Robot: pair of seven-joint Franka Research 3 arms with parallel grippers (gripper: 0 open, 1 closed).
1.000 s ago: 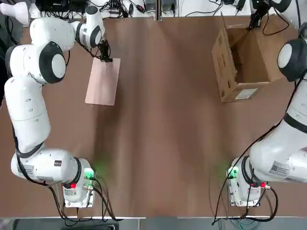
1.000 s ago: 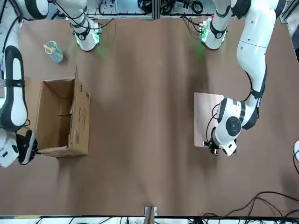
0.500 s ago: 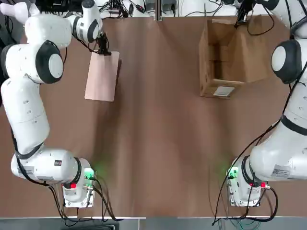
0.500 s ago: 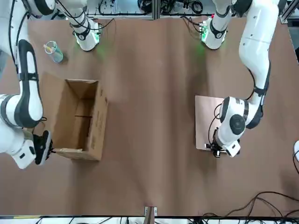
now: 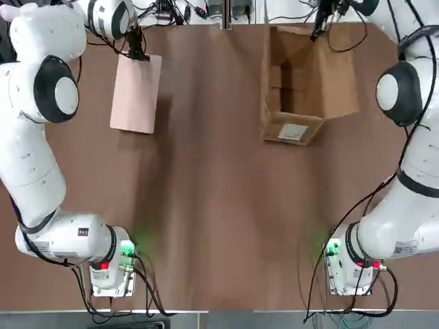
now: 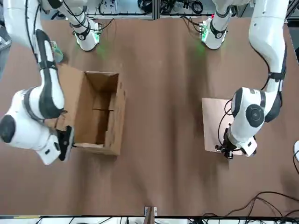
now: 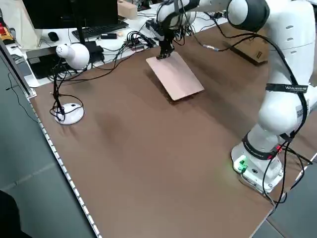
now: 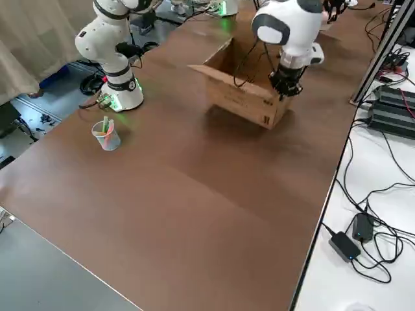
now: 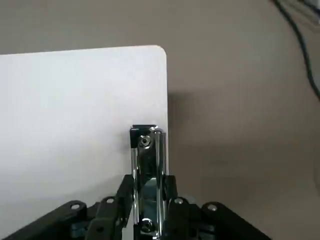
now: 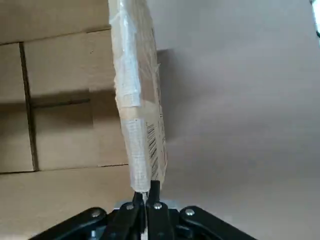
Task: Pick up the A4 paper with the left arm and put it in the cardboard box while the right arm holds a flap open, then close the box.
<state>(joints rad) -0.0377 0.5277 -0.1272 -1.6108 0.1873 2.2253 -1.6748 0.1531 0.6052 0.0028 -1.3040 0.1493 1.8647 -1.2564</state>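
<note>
Near the worktop's far left corner, pinching the A4 paper (image 5: 136, 92) by its clip (image 9: 146, 170) in the left gripper (image 5: 136, 53); lifting it up, the cardboard box (image 5: 302, 86) by the far edge, right gripper (image 6: 65, 142) clamping a flap (image 10: 139, 115) open

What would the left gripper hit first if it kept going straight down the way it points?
The A4 paper it already grips by the clip; beyond that, probably the table, since the left gripper points down.

Two arms (image 5: 41, 137), one cardboard box (image 5: 302, 75), one A4 paper (image 5: 136, 92), seemingly one cup (image 8: 106, 135).
</note>
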